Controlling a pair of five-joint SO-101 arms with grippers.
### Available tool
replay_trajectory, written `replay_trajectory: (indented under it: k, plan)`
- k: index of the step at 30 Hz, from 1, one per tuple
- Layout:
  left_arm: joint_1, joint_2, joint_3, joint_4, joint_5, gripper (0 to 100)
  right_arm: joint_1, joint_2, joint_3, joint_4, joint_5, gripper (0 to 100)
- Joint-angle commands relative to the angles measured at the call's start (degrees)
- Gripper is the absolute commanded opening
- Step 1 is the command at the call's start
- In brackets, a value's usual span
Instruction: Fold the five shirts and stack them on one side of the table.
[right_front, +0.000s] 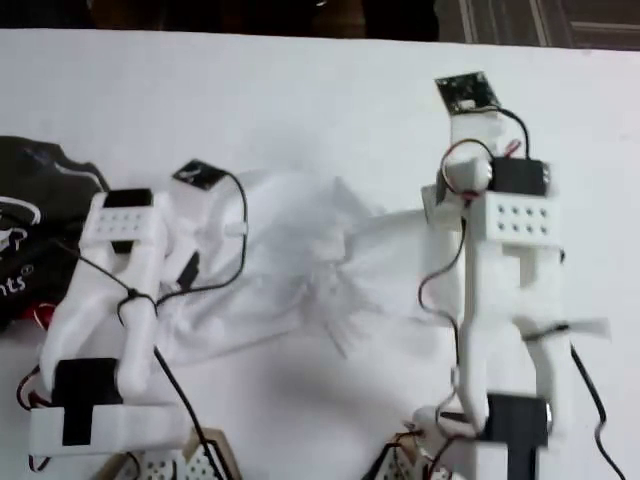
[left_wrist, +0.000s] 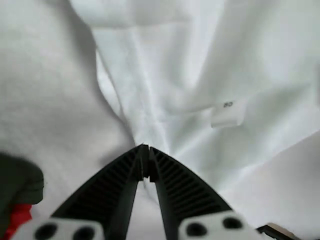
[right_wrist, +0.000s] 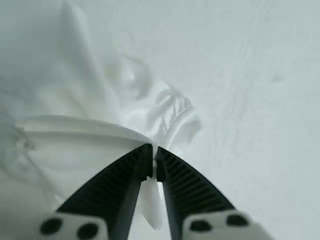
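The white shirt (right_front: 300, 270) lay rumpled mid-frame on the counter (right_front: 300, 80), a dark shirt (right_front: 30, 230) at the left edge; the left pincer (left_wrist: 144, 167) and right pincer (right_wrist: 152, 162) were each clenched on its cloth; drawing them apart evenly, cloth taut, would likely flatten it best for folding.

The right gripper (right_wrist: 152, 152) has its two ribbed black fingers (right_wrist: 117, 187) pressed together at the tips, pinching a fold of the white shirt (right_wrist: 75, 100), and a strip of the cloth shows in the narrow slit between them. The shirt lies rumpled on the white table (right_wrist: 255, 75), with a crisp folded edge running straight into the fingertips. Just beyond the tips, a gathered sleeve cuff (right_wrist: 180, 117) with a stitched hem rests on the table, where the cloth ends and bare tabletop begins.
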Motion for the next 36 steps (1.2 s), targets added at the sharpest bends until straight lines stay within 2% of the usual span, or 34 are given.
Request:
replay_trajectory:
  k: [1,6,9,12,14,18,21,25,28,32,36]
  plan:
    - [-0.8,-0.7,-5.9,4.7,2.3,3,0.3,-9.9,-1.2,5.9,3.0,1.8]
    - [-0.8,-0.7,-15.2,15.2,1.1,4,0.7,-21.6,9.1,7.9,10.0,1.8]
    - [-0.8,-0.7,-18.5,19.9,-2.9,12,0.7,-29.3,19.6,5.8,12.6,1.8]
    - [-1.5,-0.3,-18.4,20.3,-7.8,22,3.0,-37.2,30.2,2.5,14.6,1.8]
    - [-1.6,-0.4,-16.4,18.5,-11.2,25,6.9,-42.4,36.0,1.1,16.7,1.8]
    - [-0.1,-0.3,-10.1,14.1,-14.7,24,14.9,-51.7,45.3,0.7,23.2,1.8]
    - [2.8,-0.3,-6.1,9.8,-14.9,24,16.7,-56.8,50.0,0.7,26.2,1.8]
    - [3.6,-0.3,-2.9,-1.1,-14.3,24,19.2,-61.1,52.4,0.7,29.0,1.8]
    - [3.6,-0.7,-3.0,-6.0,-7.7,24,25.0,-61.6,52.5,0.7,33.3,1.8]
    - [4.1,-0.4,-6.3,-6.3,1.1,24,28.5,-61.8,54.5,-0.4,36.7,1.8]
    - [6.7,-0.3,-5.1,-6.6,0.8,25,28.4,-61.8,56.2,-2.4,36.6,1.8]
